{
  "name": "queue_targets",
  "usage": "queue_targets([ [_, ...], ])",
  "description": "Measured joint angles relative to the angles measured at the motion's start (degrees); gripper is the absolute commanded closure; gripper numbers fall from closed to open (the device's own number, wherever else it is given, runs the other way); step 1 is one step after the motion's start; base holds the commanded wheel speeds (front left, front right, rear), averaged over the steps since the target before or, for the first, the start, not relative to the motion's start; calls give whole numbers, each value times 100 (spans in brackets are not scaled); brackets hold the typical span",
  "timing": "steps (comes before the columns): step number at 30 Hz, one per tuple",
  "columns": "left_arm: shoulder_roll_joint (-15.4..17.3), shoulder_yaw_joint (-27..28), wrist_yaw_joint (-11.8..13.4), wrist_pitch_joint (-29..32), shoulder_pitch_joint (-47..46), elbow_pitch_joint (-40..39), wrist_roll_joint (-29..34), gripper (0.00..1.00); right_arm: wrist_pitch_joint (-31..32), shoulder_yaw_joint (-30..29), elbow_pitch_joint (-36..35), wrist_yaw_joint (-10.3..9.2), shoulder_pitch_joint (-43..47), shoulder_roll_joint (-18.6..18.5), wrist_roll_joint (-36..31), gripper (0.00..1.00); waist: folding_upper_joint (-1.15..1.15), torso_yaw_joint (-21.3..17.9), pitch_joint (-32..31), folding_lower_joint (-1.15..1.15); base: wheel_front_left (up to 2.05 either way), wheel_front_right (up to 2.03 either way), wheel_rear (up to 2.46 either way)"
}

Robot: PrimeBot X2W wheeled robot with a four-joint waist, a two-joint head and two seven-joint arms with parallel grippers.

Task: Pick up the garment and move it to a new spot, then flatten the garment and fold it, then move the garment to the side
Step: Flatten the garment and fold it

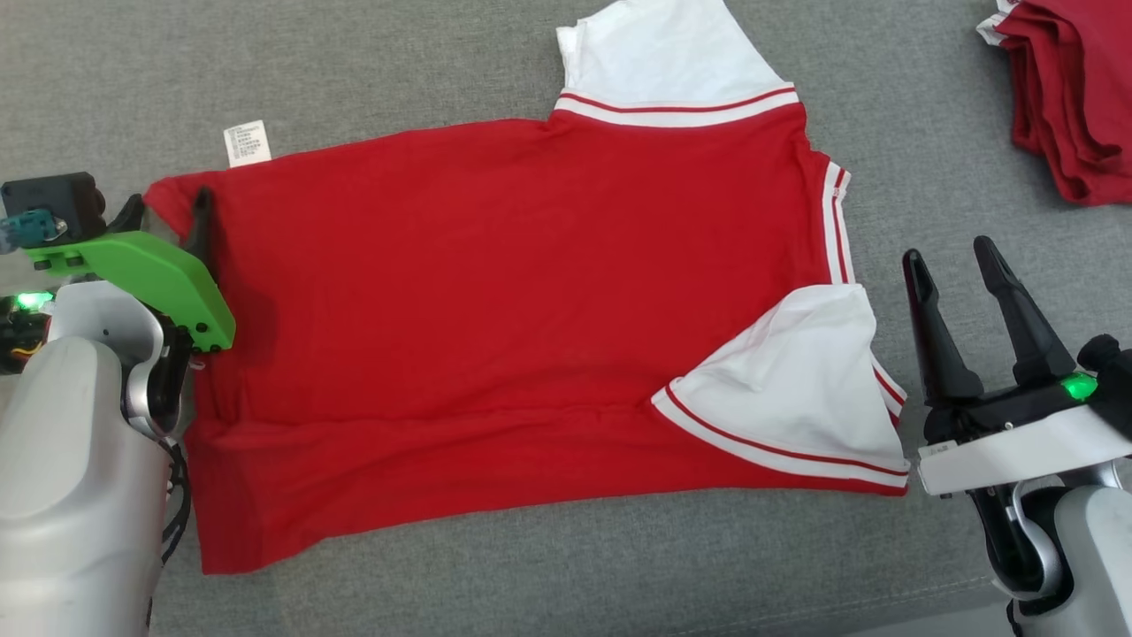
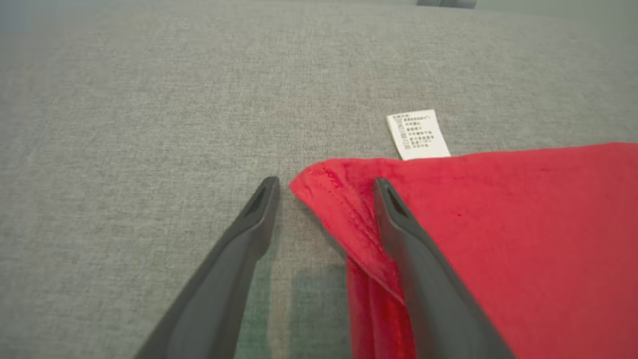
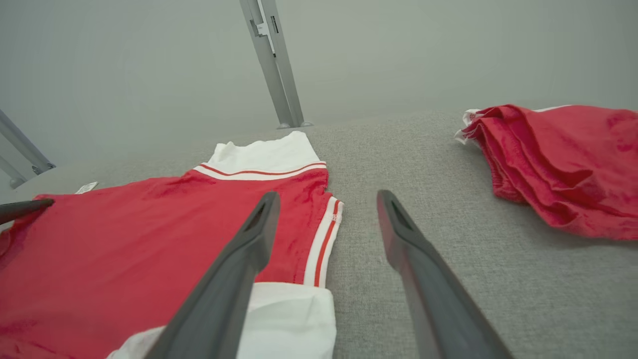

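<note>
**Item: garment**. Red tee with white sleeves, spread mostly flat on the grey fabric worktop. It lies between the two end effectors. A ridge runs along its near hem, and the near sleeve is turned in over the body.

**Left end effector**. Spread wide, gripping nothing. It straddles the garment's hem corner, one finger on red cloth and the other on bare worktop. The care label lies just beyond the tips.

**Right end effector**. Fully spread, empty, and off the cloth, with the striped shoulder edge just to its left. A pile of red clothes lies ahead and to its right, well apart.

**Hazards, as judged:**
- The left end effector may close on the top layer only, or pinch so near the corner that the cloth slips out.
- The finger resting on the fabric may drag it into new wrinkles.
- A lift from the left alone would probably bunch the tee and undo the flattening.
- The turned-in sleeve may shift.
</note>
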Motion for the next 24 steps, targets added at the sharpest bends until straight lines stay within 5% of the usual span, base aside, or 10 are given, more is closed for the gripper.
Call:
queue_targets([
  [1,10,-10,-20,12,-57,133,-8,100,-32,15,94,0,-74,-35,48,0,0,-24,32,0,0,0,0],
  [11,32,-91,-185,-307,-524,716,-46,100,-158,310,1299,0,-1368,-559,619,0,0,-41,271,0,0,0,0],
  [24,-754,-564,-330,-860,-1401,1126,-34,100,124,1427,3266,-1,-4203,-1139,1421,0,0,651,749,0,0,0,0],
])
